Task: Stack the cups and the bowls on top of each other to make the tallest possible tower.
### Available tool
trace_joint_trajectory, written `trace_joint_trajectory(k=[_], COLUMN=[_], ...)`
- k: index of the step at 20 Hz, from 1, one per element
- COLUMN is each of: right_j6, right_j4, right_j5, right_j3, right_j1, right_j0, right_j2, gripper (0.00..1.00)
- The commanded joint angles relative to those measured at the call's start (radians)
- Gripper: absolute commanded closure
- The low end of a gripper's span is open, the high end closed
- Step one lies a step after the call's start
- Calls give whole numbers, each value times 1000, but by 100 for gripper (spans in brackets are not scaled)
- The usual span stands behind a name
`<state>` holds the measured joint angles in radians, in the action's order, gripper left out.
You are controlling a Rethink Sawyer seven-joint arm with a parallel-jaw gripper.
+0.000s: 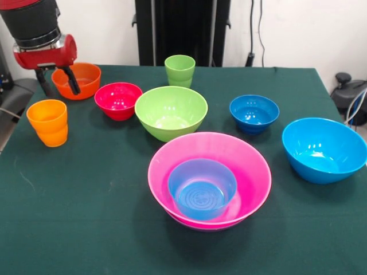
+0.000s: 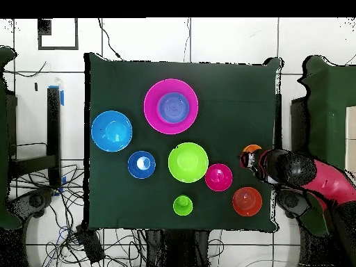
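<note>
My gripper [image 1: 57,82] hangs open at the table's left, above and just behind the orange cup [image 1: 47,122]. One of its fingers [image 1: 71,79] shows in front of the small orange bowl [image 1: 80,79]. In the overhead view the gripper [image 2: 251,160] covers part of the orange cup [image 2: 252,148]. Near the front stands the tower: a wide pink bowl [image 1: 252,172] with a small light-blue bowl [image 1: 202,189] nested inside. Standing apart are a red bowl [image 1: 118,100], a lime green bowl [image 1: 171,112], a green cup [image 1: 179,70], a dark-blue bowl [image 1: 254,113] and a large sky-blue bowl [image 1: 324,149].
A dark green cloth [image 1: 86,217] covers the table. The orange cup stands close to the table's left edge. A black stand [image 1: 183,28] rises behind the far edge. Grey equipment and cables [image 1: 350,91] sit off the right side.
</note>
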<state>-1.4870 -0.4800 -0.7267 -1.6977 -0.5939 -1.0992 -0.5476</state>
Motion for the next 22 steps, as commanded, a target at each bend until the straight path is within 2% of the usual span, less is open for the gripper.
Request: trace_joint_trajectory(k=[1, 22], right_j6=[80, 32], right_j4=[-101, -147], right_j5=[51, 209], right_j3=[24, 50], right_j1=[39, 179], right_j0=[40, 22], right_j2=[5, 5], gripper=[0, 0])
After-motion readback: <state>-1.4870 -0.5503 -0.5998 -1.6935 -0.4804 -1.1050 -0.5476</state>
